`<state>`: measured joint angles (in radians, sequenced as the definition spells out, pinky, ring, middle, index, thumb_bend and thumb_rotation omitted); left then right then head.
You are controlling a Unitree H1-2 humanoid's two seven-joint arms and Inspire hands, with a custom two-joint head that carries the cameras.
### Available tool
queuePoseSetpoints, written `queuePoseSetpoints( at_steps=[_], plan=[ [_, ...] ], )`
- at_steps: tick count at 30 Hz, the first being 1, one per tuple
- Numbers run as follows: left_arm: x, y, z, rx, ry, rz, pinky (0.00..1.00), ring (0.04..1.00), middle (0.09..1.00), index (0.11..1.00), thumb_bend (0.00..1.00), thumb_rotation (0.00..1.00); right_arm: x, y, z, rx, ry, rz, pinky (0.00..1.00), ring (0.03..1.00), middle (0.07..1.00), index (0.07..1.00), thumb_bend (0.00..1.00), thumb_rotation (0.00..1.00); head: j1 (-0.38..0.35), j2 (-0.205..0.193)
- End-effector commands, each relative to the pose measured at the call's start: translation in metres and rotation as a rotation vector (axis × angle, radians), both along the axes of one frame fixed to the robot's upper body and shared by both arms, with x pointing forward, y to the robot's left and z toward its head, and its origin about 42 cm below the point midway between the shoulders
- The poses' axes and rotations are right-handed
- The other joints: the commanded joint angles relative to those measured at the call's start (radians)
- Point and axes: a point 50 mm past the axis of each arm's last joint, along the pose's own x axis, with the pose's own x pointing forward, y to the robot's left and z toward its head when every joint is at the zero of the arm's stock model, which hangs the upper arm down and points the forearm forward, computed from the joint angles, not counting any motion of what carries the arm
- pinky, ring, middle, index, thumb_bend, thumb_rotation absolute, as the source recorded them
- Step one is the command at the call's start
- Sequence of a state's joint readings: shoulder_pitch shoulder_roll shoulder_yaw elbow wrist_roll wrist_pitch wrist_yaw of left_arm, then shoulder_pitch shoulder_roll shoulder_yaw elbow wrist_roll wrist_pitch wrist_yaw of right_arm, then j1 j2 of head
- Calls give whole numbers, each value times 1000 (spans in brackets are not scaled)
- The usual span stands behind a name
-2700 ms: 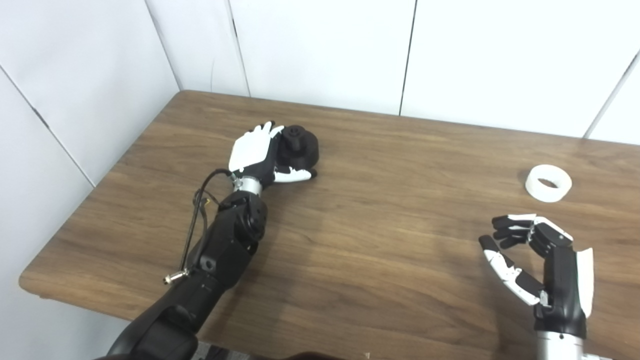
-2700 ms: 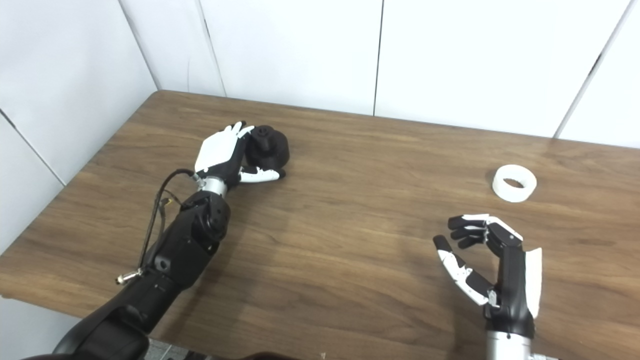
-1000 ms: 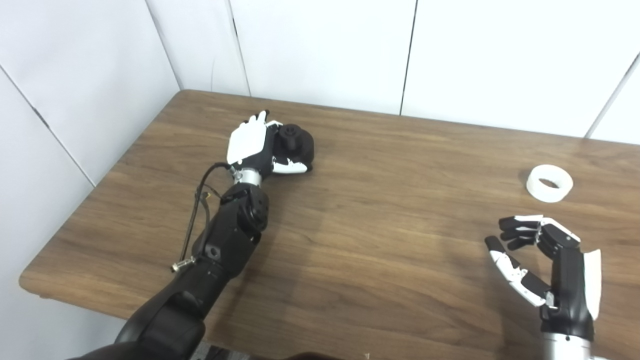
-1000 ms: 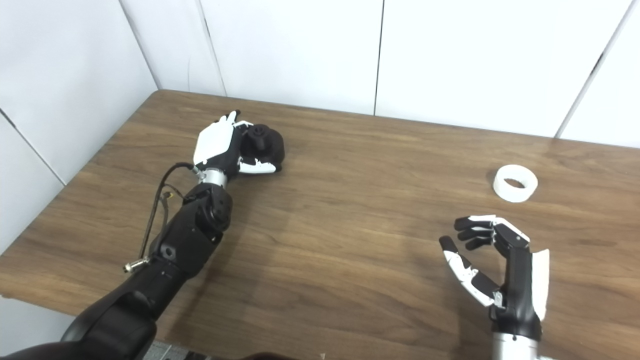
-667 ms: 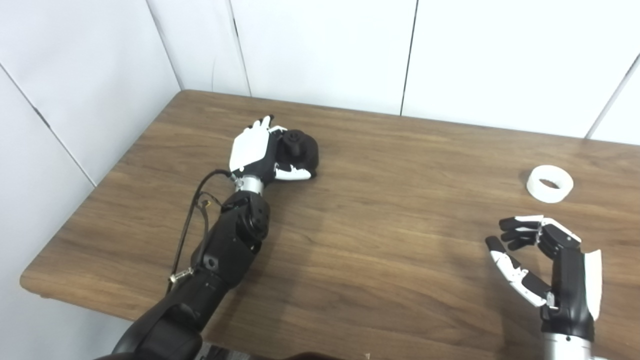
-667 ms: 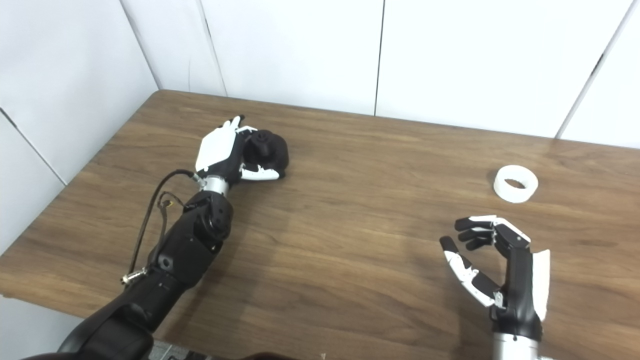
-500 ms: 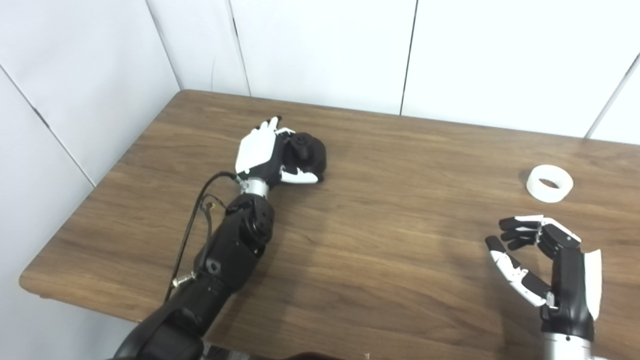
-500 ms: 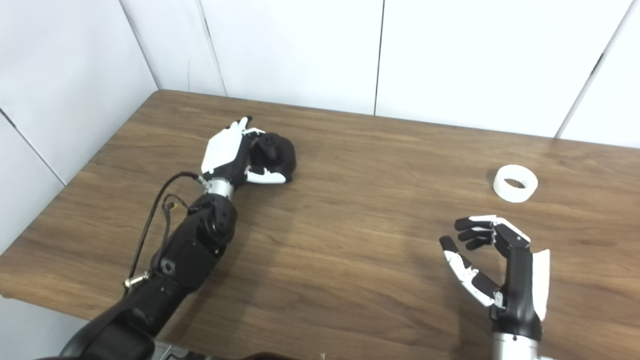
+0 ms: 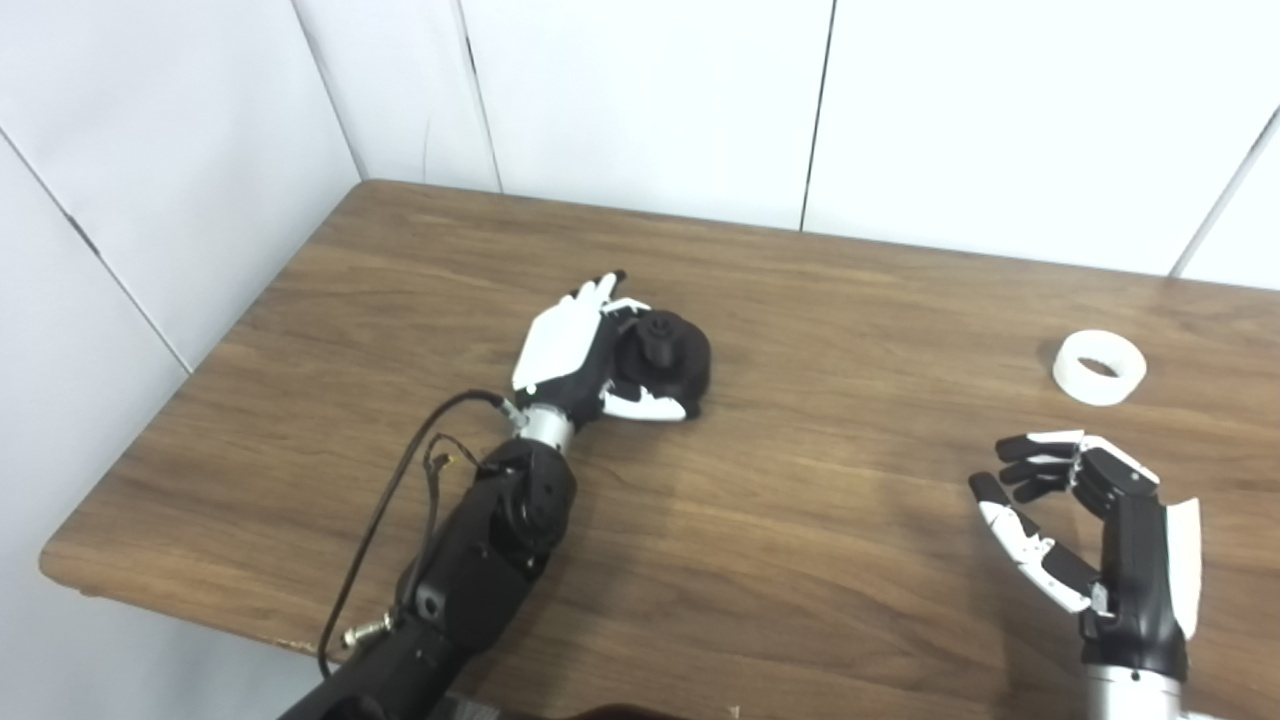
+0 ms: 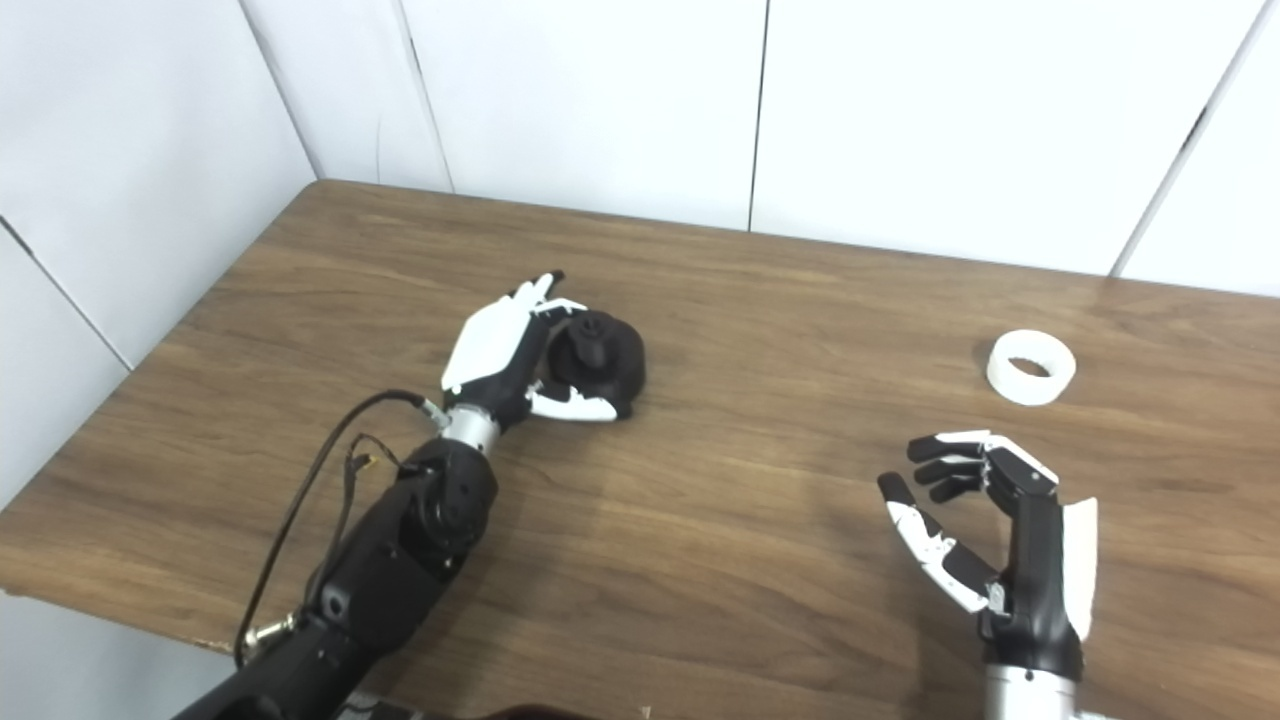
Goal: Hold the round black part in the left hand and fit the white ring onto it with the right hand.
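The round black part (image 9: pixel 676 358), a dome with a small knob on top, sits in my left hand (image 9: pixel 585 352), whose fingers wrap its far side while the thumb lies along its near side. It is left of the table's middle, low over or on the wood. The white ring (image 9: pixel 1098 366) lies flat on the table at the far right. My right hand (image 9: pixel 1090 530) hovers near the front right edge, well short of the ring, its fingers curled but apart and holding nothing.
The wooden table (image 9: pixel 780 480) meets white wall panels at the back and left. A black cable (image 9: pixel 400 520) loops beside my left forearm.
My left hand has carried the black part to the right and toward me, nearer the table's middle. The right hand and the ring have stayed put.
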<state>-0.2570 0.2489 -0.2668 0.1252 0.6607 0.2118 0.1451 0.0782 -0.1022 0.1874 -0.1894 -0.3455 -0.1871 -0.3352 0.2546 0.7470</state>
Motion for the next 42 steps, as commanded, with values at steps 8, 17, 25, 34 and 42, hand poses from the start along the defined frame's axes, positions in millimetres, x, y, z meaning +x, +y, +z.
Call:
queuePoseSetpoints(
  at_steps=[8,17,25,34,42],
  plan=[
    [-27,-23,6,-32,-20,-136,1000,1000,1000,633,895,334,-11,6,-10,36,35,-38,375,484,570,494,504,151,-29,9],
    [-51,-39,6,-41,-2,-265,1000,1000,1000,632,931,329,-10,13,-6,42,38,-36,379,485,571,493,504,153,-80,22],
    [-62,-46,12,-44,17,-346,1000,1000,1000,642,960,338,-10,23,-3,40,27,-35,362,480,572,494,503,150,-168,42],
    [-76,-56,17,-68,9,-416,1000,1000,1000,630,963,318,-10,35,0,56,33,-29,379,493,579,494,502,151,-245,57],
    [-85,-71,19,-76,21,-484,1000,1000,1000,632,975,331,-10,39,1,56,28,-23,383,497,579,494,502,151,-276,62]
  ],
)
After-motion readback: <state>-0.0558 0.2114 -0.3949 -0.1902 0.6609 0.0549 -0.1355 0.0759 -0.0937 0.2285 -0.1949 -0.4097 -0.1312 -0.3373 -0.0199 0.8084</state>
